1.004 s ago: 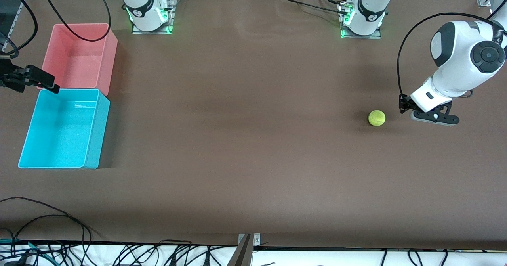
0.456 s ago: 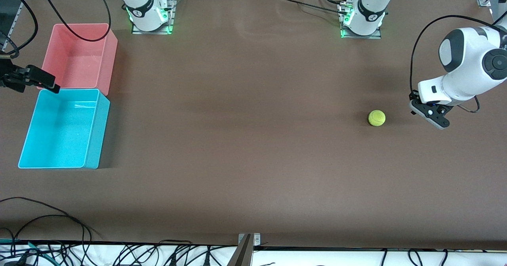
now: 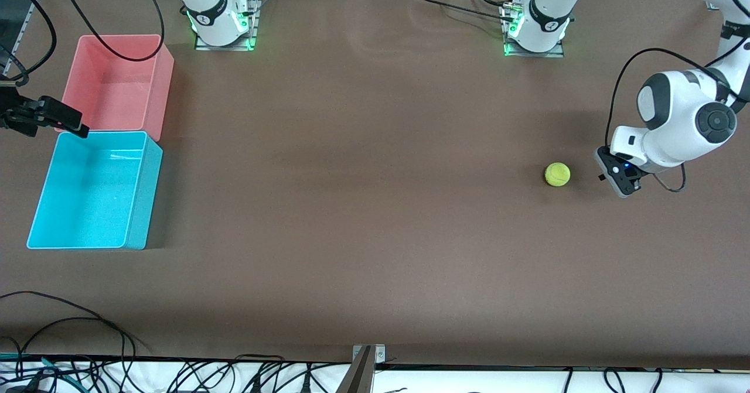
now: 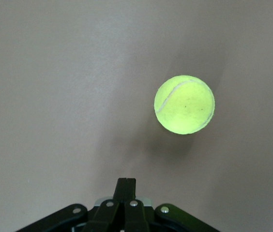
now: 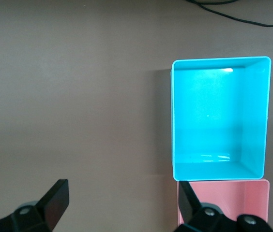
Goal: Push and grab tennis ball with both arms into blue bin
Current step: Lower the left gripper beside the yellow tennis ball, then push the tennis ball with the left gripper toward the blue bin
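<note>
The left claw (image 3: 620, 183), fingers pressed together, sat just beside the tennis ball (image 3: 557, 174) on the bench (image 3: 375, 205), while the waiting right claw (image 3: 64, 120) gaped wide beside the blue bin (image 3: 140, 188).

ball (image 4: 184, 104): fuzzy felt | blue bin (image 5: 219, 118): glossy smooth plastic | table (image 3: 375, 205): matt brown | my fingers (image 4: 125, 186): matt black

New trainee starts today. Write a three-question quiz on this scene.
1. True or false: the left gripper holds the ball.
2. Which bin is nearer the front camera: A) pink bin B) blue bin?
3. Fill in: the right gripper is ____.

Key: 1. False; it is shut beside the ball, apart from it. 2. B. 3. Open, at the bins' end of the table.
</note>
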Controlling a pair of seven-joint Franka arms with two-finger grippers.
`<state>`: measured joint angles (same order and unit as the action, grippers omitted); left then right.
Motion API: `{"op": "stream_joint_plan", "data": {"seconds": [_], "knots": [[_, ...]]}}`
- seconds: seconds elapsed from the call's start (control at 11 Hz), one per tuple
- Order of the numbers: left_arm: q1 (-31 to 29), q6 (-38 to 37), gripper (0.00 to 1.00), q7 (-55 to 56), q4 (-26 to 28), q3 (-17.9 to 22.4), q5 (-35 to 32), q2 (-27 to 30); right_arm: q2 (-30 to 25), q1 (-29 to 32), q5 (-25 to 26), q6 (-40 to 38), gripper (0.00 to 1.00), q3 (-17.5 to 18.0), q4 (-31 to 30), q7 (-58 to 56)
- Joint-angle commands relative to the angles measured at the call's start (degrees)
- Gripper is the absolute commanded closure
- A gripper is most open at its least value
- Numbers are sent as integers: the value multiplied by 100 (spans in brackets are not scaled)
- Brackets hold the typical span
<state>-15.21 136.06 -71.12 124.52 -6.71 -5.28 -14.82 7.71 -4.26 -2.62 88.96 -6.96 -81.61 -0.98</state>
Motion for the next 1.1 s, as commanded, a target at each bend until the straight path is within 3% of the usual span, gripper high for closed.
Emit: {"op": "stream_joint_plan", "data": {"seconds": [0.0,0.37,0.82,1.0], "knots": [[-35,350,100,-1182,-25,-24,63,-344,55,22,-125,-98,0,11,163,-25],[-105,614,100,-2237,-7,-32,97,-653,55,-13,-125,-107,0,37,163,-17],[-193,650,100,-2293,274,-76,106,-644,46,-4,-133,-116,0,37,154,-25],[-167,860,100,-2275,431,-85,394,-653,46,-13,-134,-107,0,37,163,-17]]}}
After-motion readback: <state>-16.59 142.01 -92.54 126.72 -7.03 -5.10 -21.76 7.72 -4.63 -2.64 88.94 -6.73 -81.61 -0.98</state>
